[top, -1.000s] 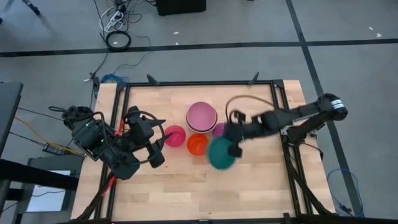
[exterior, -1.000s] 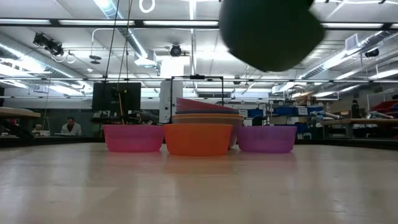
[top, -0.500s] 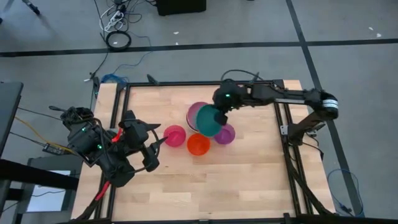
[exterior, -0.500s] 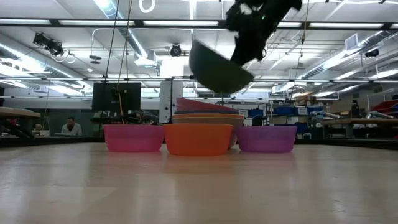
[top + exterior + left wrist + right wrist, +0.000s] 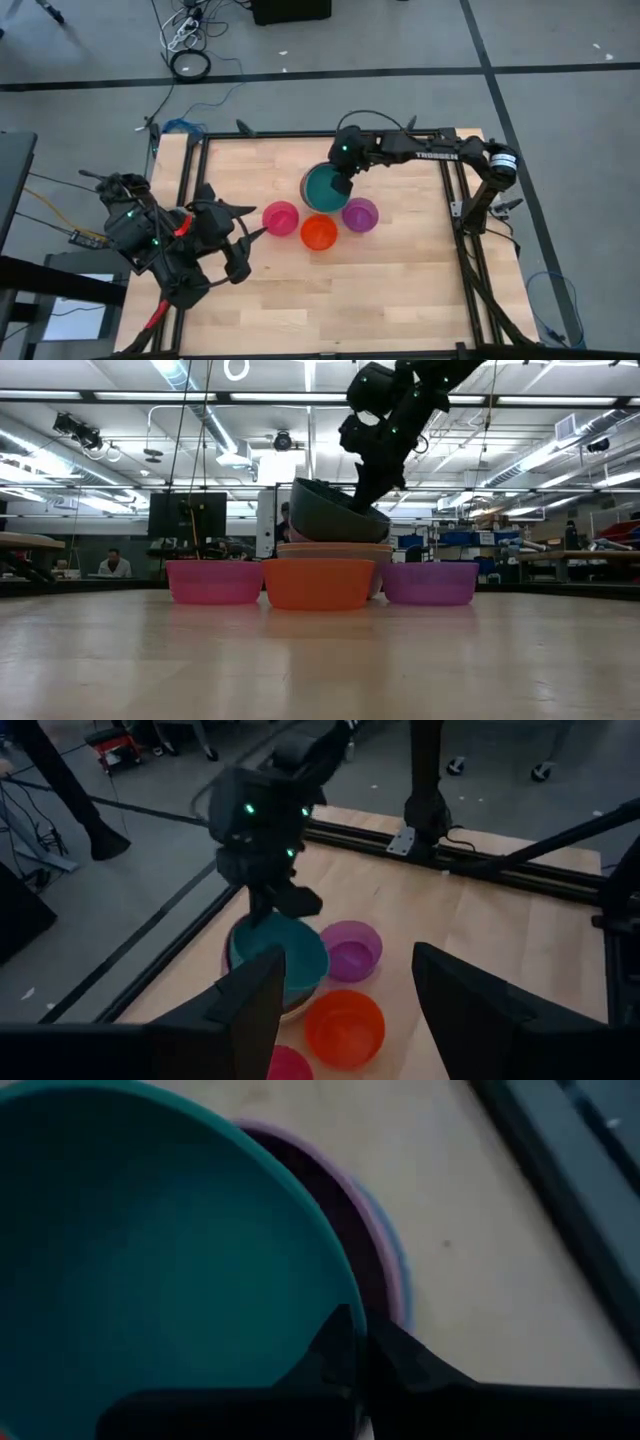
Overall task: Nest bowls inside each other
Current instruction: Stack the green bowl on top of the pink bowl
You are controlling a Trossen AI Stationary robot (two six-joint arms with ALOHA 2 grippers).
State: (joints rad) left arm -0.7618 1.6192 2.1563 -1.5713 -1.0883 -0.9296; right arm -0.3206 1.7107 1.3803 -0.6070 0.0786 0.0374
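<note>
My right gripper (image 5: 341, 181) is shut on a teal bowl (image 5: 322, 188), which sits tilted over a stack of larger bowls (image 5: 335, 552) at the table's far middle. A light pink rim (image 5: 388, 1270) shows beneath it. Three smaller bowls stand in a row on their bases just in front: magenta (image 5: 281, 217), red-orange (image 5: 319, 232) and purple (image 5: 360, 214). My left gripper (image 5: 246, 240) hovers open near the table's left edge, facing the bowls and touching nothing. My right gripper pinches the teal bowl's rim (image 5: 343, 1306) on its right side, one finger inside the bowl (image 5: 325, 1350) and one outside. The fingers slant down from the far right. The bowl hangs tilted, mouth up, its underside (image 5: 345, 536) down at the top of the stack.
A dark metal frame (image 5: 448, 170) runs along the table's far, left and right edges. Bare wood (image 5: 340, 300) lies in front of the small bowls. In the low view, a person (image 5: 113, 565) sits far off in the room behind.
My right gripper has carried the teal bowl from the near side of the small bowls, over them toward the far edge, and down onto the stack. The bowl is still mouth-up and now tilts on the stack's top.
</note>
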